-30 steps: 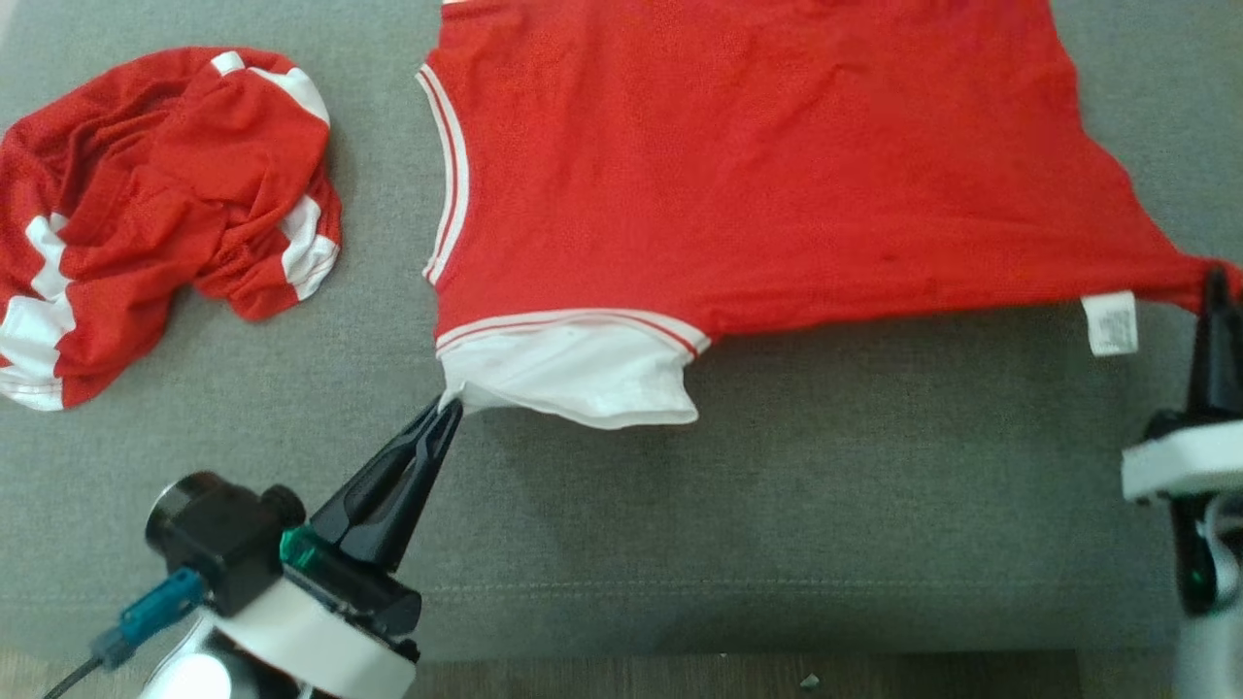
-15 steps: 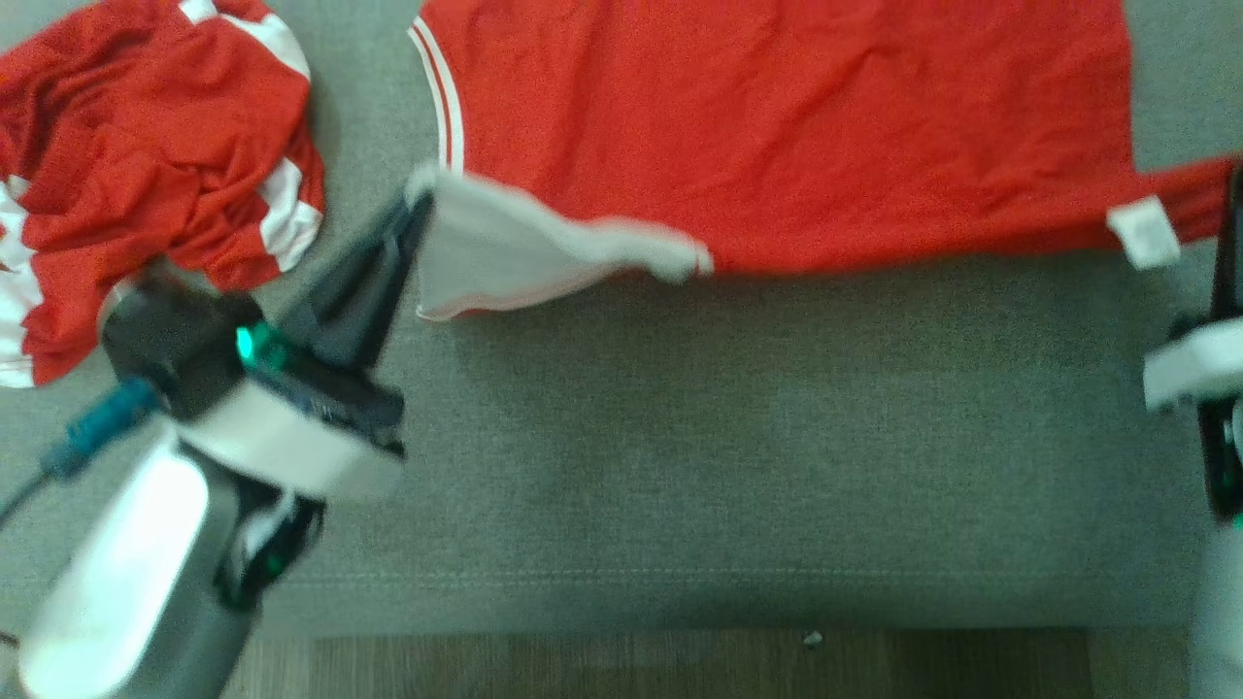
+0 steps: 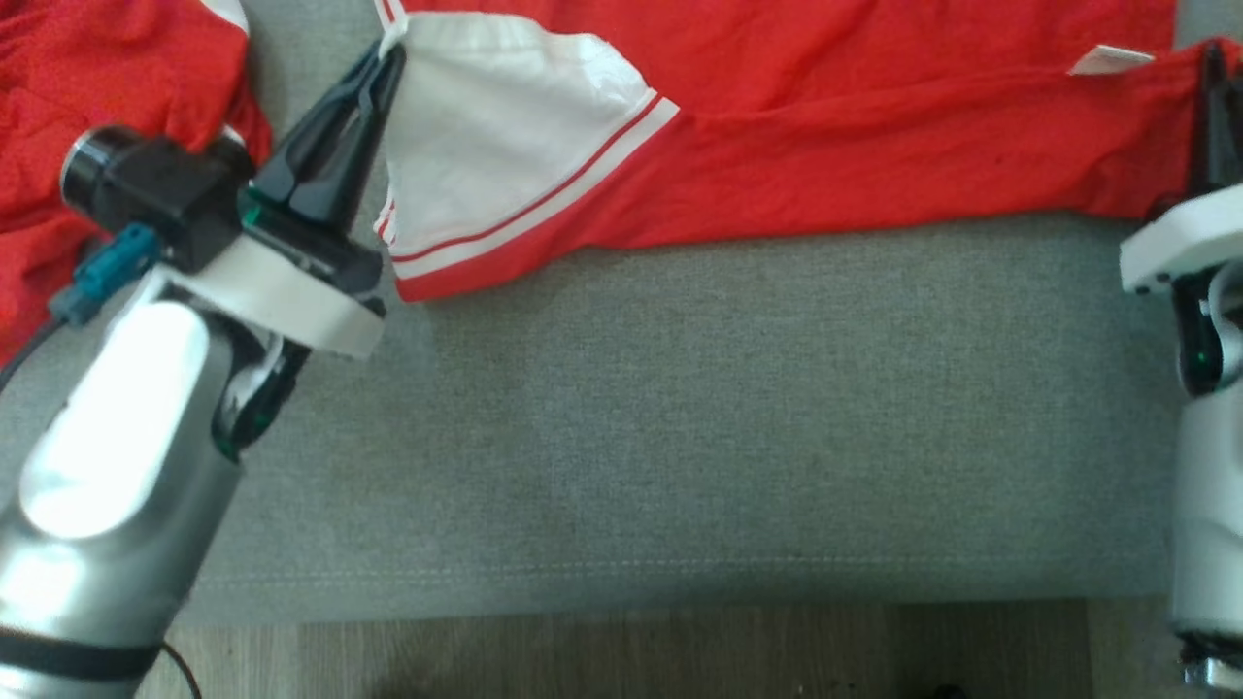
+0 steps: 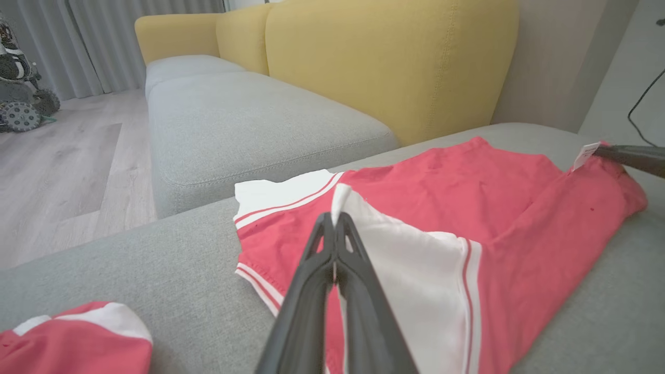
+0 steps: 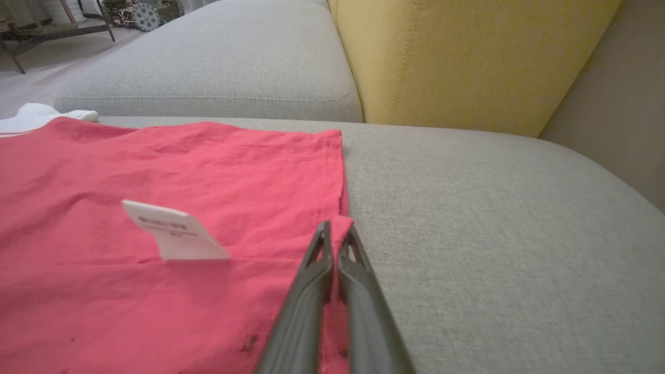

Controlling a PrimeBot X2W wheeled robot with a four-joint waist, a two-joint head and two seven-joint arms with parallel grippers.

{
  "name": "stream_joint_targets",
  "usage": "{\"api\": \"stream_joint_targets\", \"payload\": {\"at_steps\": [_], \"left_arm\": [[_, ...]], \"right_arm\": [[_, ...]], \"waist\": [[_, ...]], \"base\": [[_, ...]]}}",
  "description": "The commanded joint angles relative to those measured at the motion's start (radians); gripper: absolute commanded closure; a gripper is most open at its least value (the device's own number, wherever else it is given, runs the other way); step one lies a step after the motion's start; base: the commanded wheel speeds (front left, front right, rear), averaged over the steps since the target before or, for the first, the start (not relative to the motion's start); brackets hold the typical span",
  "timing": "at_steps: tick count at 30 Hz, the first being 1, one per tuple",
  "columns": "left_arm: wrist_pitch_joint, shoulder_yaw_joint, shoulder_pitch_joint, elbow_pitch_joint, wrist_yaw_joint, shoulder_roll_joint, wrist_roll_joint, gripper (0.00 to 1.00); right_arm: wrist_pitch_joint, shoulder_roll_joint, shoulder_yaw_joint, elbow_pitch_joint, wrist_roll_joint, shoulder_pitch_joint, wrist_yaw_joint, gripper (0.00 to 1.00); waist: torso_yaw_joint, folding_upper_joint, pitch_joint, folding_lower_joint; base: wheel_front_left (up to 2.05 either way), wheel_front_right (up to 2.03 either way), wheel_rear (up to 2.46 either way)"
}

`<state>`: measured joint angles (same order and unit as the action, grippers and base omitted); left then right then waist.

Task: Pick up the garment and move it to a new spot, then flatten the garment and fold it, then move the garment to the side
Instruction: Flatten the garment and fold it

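Garment: red shirt with white sleeves, on the grey sofa cushion, towards the far side from the robot, in front of the yellow backrest. Its near edge is lifted and doubled back over the body.

Left gripper: fingers pinched tight on the corner of the white sleeve. The sleeve is turned up, with its red-and-white trim towards the robot.

Right gripper: fingers pinched tight on the red hem corner at the opposite end, near the white care label, which stands up off the cloth.

The fabric between the two grips runs fairly straight, with light wrinkles.

Second red-and-white garment lies crumpled on the cushion beyond the left arm, apart from the shirt. Wood floor runs along the cushion's front edge.
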<state>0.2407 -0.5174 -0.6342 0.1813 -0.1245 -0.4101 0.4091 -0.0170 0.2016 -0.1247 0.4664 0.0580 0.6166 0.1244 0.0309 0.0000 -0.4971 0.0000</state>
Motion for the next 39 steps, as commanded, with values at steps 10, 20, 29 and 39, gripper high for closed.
{"api": "stream_joint_targets", "payload": {"at_steps": [10,20,29,39], "left_arm": [[0.021,0.097,-0.078,0.042,-0.006,0.020,-0.011,0.00],[0.021,0.256,0.212,-0.073,0.036,0.126,0.013,0.00],[-0.021,0.206,0.391,-0.071,0.038,0.172,0.041,0.00],[-0.117,0.180,0.337,0.021,0.042,0.169,0.059,0.00]], "right_arm": [[0.101,-0.030,-0.004,0.118,0.008,0.103,0.006,0.00],[0.209,-0.106,-0.034,0.036,0.010,-0.022,0.006,0.00],[0.192,-0.145,-0.012,-0.073,-0.011,-0.117,0.006,0.00],[0.137,-0.150,-0.011,-0.104,-0.011,-0.127,0.006,0.00]], "waist": [[-0.018,0.0000,-0.025,0.0000],[-0.016,0.0000,0.038,0.0000],[-0.027,0.0000,0.066,0.0000],[-0.041,0.0000,0.058,0.0000]], "base": [[0.00,0.00,0.00],[0.00,0.00,0.00],[0.00,0.00,0.00],[0.00,0.00,0.00]]}}
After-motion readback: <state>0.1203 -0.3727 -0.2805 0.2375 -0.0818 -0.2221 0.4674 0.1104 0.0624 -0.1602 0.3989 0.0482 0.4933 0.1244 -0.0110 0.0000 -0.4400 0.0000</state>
